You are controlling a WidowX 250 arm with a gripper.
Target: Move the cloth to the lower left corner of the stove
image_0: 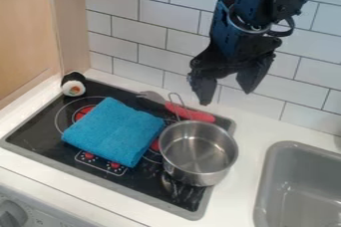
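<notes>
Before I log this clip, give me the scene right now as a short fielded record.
cloth: blue, folded, on the stove, short of its lower left corner
pot: empty, metal, right of the cloth
sushi toy: upper left corner
utensil: red handle, behind the pot
gripper: open, empty, raised above the stove's far edge
sink: grey, at right

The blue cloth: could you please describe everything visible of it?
The cloth is blue and looks like soft textured towelling, folded into a thick four-sided pad. It lies on the black stove, partly over the red burner markings and reaching the printed controls. Its right side is close to the metal pot; contact is unclear.
</notes>
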